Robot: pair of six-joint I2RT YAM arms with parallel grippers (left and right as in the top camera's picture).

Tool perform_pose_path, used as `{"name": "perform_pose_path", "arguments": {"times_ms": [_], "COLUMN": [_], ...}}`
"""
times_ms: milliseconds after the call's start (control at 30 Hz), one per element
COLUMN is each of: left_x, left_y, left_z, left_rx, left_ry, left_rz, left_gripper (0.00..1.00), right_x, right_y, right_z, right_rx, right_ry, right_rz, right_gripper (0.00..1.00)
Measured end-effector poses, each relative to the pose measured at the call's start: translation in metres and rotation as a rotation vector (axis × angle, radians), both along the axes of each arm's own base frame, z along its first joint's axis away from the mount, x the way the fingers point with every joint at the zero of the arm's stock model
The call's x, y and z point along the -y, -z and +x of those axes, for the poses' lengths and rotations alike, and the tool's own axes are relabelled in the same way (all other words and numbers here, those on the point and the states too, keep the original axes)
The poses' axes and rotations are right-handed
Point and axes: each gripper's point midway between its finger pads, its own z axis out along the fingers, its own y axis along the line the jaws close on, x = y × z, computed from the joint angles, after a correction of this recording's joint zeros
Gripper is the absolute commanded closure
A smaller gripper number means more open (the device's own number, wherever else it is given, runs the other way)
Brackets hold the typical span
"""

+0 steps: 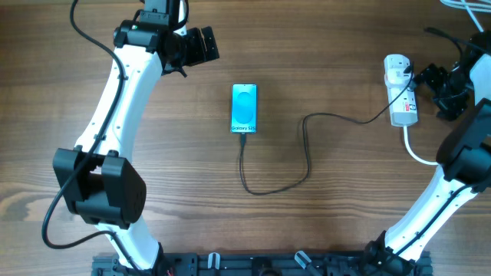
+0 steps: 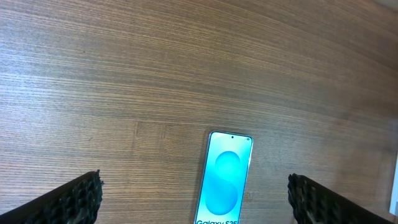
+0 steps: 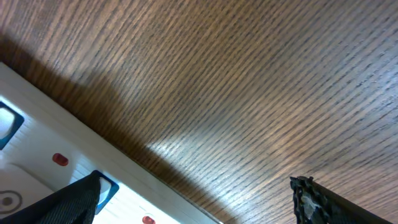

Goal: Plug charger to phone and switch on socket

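Observation:
The phone (image 1: 244, 108) lies flat mid-table, turquoise screen up, "Galaxy" end toward the front; it also shows in the left wrist view (image 2: 226, 179). The charger (image 1: 305, 150), a thin black cable, runs from the phone's front end, loops right and up to the white plug in the socket (image 1: 401, 90). The socket is a white power strip at the far right; its edge with red marks shows in the right wrist view (image 3: 62, 174). My left gripper (image 1: 201, 44) is open and empty, up and left of the phone. My right gripper (image 1: 439, 86) is open, just right of the socket.
A thick white cable (image 1: 416, 152) runs from the socket's front end toward my right arm. More cables (image 1: 460, 8) lie at the top right corner. Bare wooden table (image 1: 345, 207) surrounds the phone.

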Motion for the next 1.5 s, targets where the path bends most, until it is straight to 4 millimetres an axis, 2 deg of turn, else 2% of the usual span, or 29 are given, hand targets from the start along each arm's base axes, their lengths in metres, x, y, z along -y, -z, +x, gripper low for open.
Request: {"name": "perform_pose_path", "arguments": {"times_ms": [1033, 1267, 1400, 1500], "left_x": [0.000, 0.000, 0.000, 0.000], "left_y": [0.000, 0.000, 0.000, 0.000], "left_z": [0.000, 0.000, 0.000, 0.000], "left_rx": [0.000, 0.000, 0.000, 0.000], "left_ry": [0.000, 0.000, 0.000, 0.000], "left_rz": [0.000, 0.000, 0.000, 0.000], "left_gripper": [0.00, 0.00, 0.00, 0.00], "right_x": [-0.005, -0.009, -0.016, -0.026], "right_y": [0.000, -0.002, -0.004, -0.016], "right_z": [0.002, 0.001, -0.007, -0.009], "right_rx": [0.003, -0.023, -0.057, -0.058], "right_ry": [-0.026, -0.057, -0.063, -0.079], "right_rz": [0.007, -0.027, -0.009, -0.003], "right_gripper": [0.00, 0.00, 0.00, 0.00]}}
